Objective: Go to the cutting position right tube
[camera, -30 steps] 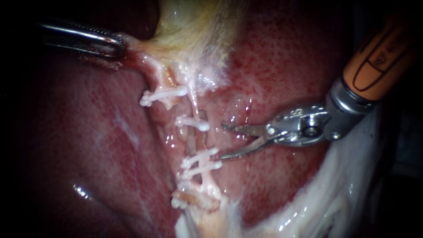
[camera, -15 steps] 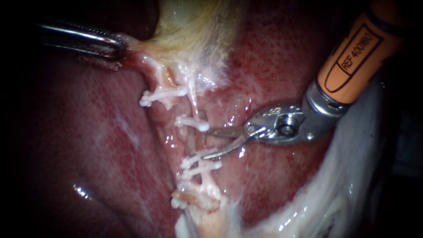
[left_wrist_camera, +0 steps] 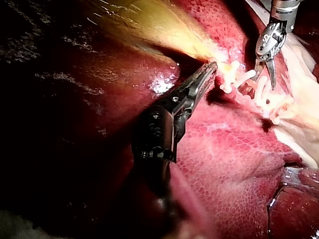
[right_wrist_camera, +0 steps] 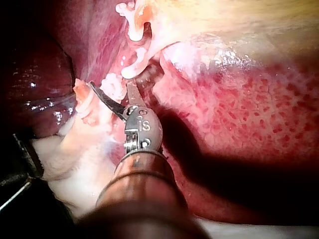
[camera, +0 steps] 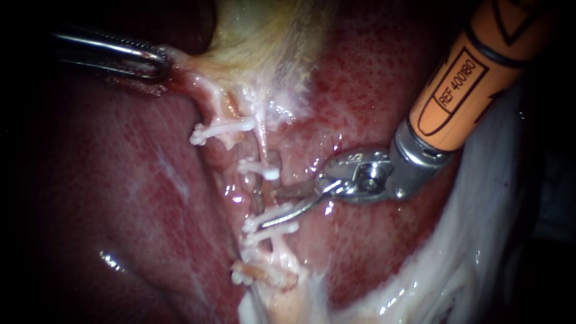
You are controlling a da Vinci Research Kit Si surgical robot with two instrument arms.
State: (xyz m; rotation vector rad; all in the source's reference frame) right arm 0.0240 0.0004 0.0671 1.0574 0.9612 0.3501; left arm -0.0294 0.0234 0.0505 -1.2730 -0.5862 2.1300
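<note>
Right tube runs from the gallbladder down across the liver and lies at the tips of your right instrument. Its two blades stand apart with a clear gap. The tips reach the right tube from its side; whether the tube sits fully between them cannot be told. Nothing is gripped.

Just beyond the upper blade, a single white clip crosses the tube. At the lower blade, a pair of white clips crosses it, and the blade tip lies against this pair. The right wrist view confirms the spread blades, with pale clipped tissue directly ahead of them.

Behind the blades' metal hinge, the shaft wears an orange sleeve that carries black printed lettering inside an outlined box.

Your left instrument is well apart from the blades, on the far side of the clips. Its jaws are closed on the gallbladder at its narrow end, and the tissue there is drawn taut. A second tube beside it bears its own clip.
</note>
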